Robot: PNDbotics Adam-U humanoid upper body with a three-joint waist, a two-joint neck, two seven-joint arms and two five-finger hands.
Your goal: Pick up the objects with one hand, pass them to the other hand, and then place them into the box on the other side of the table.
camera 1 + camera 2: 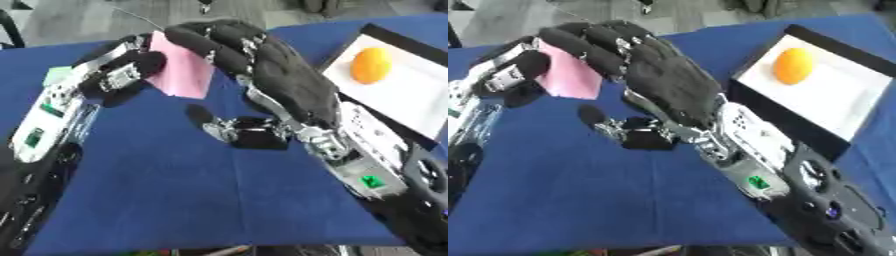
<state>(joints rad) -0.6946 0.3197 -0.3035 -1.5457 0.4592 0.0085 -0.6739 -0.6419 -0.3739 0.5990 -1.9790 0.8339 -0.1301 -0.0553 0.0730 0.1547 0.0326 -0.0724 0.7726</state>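
Mid-handover above the blue counter [175, 190]: left hand [118, 70] fingers pinch a pink sheet [184, 70], probably light and floppy, while right hand [658, 75] fingers curl over its upper edge.

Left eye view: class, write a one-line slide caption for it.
Both robot hands, left hand and right hand, meet at a pink sheet above the blue table; an orange sits in the box.
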